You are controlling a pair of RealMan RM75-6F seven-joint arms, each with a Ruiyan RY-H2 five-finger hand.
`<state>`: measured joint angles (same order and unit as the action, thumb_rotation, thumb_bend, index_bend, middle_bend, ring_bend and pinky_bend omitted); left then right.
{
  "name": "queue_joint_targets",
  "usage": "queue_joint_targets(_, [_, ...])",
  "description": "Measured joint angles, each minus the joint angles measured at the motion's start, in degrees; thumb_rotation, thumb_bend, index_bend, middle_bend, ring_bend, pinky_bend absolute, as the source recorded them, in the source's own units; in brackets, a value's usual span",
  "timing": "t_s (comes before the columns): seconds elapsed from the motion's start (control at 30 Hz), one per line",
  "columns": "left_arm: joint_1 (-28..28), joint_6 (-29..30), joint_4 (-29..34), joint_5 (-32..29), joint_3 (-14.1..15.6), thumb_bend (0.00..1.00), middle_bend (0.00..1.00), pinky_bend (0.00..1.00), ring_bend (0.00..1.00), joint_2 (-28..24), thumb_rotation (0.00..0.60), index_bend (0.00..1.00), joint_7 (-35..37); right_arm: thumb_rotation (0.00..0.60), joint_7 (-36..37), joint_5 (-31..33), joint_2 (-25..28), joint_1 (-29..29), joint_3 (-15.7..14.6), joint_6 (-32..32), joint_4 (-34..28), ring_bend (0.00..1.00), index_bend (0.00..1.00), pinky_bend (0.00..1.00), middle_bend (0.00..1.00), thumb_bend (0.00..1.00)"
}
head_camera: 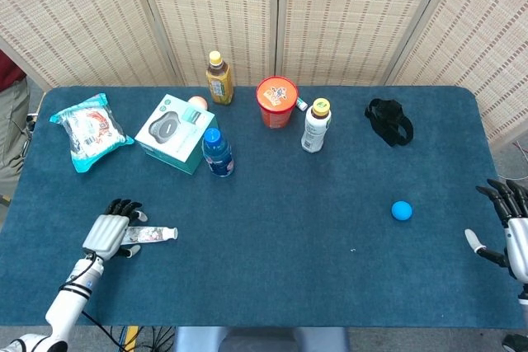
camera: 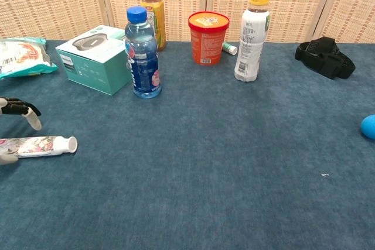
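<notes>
the blue table carries everything, with a woven folding screen standing behind it. at the far left lies a snack bag, and just right of it a teal box sits flat. an orange-lidded tub stands upright near the back middle, a white bottle with a yellow cap just to its right. a blue bottle stands touching or nearly touching the teal box's near corner, and a yellow tea bottle stands behind the box. a black strap bundle lies toward the back right.

the left hand hovers low at the near left, palm down, fingers spread and curved over the tail end of the toothpaste tube. in the chest view its fingertips hang just above the tube with a thumb tip beside the tube's end, so the hand is loose around it, not clamped; whether it touches the tube i cannot tell. the tube lies flat, cap pointing right, well apart from the bottles.

the right hand sits at the table's right edge, released, fingers apart and holding nothing. a small blue ball lies near it, to its left.
</notes>
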<state>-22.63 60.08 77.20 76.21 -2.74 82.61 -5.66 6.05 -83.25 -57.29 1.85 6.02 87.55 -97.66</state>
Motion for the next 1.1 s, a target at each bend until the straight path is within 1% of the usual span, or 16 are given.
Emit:
queue_joint_targets(0.27, [-0.74,-1.31,-3.04,-1.07,-0.49,0.17,0.17,0.04,0.08,1.31,0.6,0.34,1.12,0.6,0.38,0.25,-0.23,-0.23,-0.07,-0.04,0.39,0.01,0.21,0.09,0.14,0.2])
queue_joint_targets(0.5, [-1.69,-1.96,-5.43,-2.09,-1.51,0.17,0.19,0.06,0.1,2.37,0.6,0.37,1.24,0.6,0.62,0.31,-0.27,-0.32,-0.09,-0.12,0.6,0.01,0.21,0.09,0.14,0.2])
queue_joint_targets(0.6, [-1.83,-2.33,-4.79,-1.89,-1.35,0.17,0.19,0.06,0.1,2.05,0.6,0.39,1.77,0.6,0.75,0.41,-0.36,-0.37,-0.08,-0.12,0.78,0.01,0.21,0.09,0.14,0.2])
queue_joint_targets(0.73, [-2.12,-3.03,-3.64,-1.17,-0.57,0.17,0.19,0.06,0.1,1.56,0.6,0.39,1.79,0.6,1.05,0.59,-0.51,-0.41,-0.04,-0.22,1.11,0.01,0.21,0.09,0.13,0.2])
queue_joint_targets(0.9, [-2.6,-3.26,-2.79,-0.98,-0.46,0.17,0.19,0.06,0.1,1.66,0.6,0.39,1.48,0.6,1.4,0.61,-0.48,-0.47,-0.05,-0.3,1.42,0.01,0.21,0.09,0.13,0.2])
queue_joint_targets(1.0, [-2.91,-3.5,-2.76,-1.1,-0.58,0.2,0.19,0.06,0.11,1.83,0.6,0.39,1.4,0.6,1.63,0.77,-0.49,-0.59,-0.07,-0.32,1.63,0.01,0.21,0.09,0.13,0.2])
queue_joint_targets(1.1, [-3.1,-3.44,-2.9,-1.04,-0.71,0.23,0.23,0.07,0.14,2.01,0.6,0.41,1.62,0.6,1.83,0.91,-0.55,-0.7,-0.13,-0.41,1.82,0.01,0.21,0.09,0.13,0.2])
